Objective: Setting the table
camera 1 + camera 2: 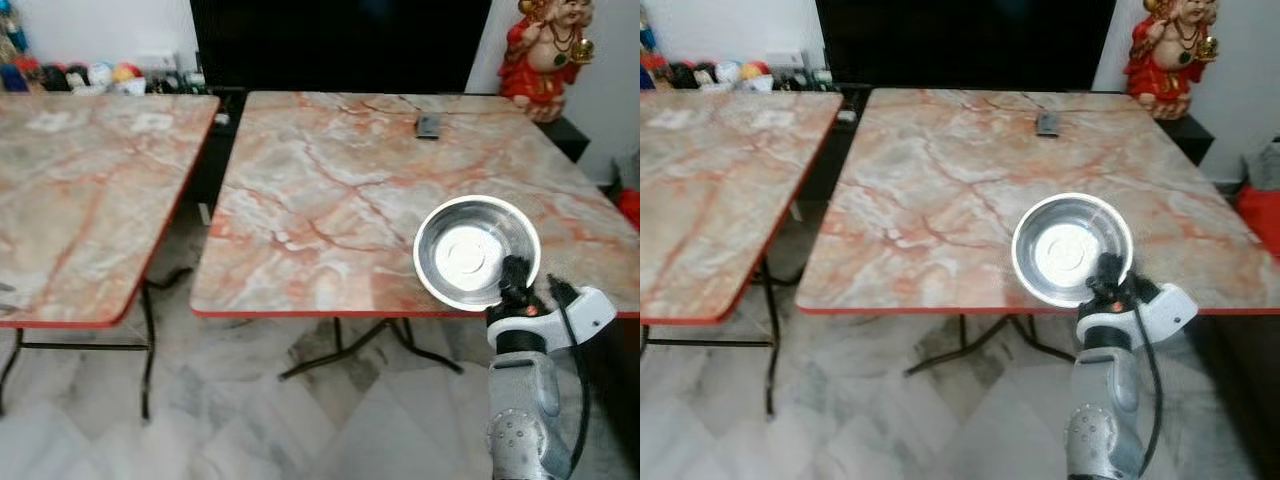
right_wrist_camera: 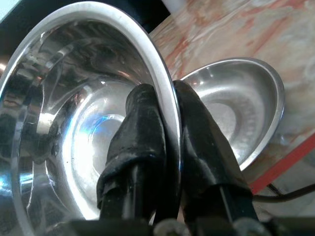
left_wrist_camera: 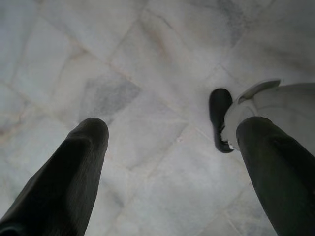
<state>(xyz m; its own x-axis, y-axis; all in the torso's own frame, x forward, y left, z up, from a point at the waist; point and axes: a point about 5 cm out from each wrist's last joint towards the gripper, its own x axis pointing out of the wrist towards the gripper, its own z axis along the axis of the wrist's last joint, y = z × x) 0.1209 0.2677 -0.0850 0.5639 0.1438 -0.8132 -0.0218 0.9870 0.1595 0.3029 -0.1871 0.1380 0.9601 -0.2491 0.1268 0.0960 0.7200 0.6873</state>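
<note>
Left table (image 1: 90,180) cut by frame edge. Red figurine (image 1: 545,50) – head cropped at top. Small dark object (image 1: 428,126) on far table – too small to identify. Steel bowl (image 1: 476,250) near rim hidden behind right gripper (image 1: 515,275).

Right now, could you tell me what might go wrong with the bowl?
1. The right gripper pinches the bowl only by its thin, smooth rim, so it may slip or swing.
2. The bowl is held above the table's near edge; released there, it could tip off onto the floor.
</note>
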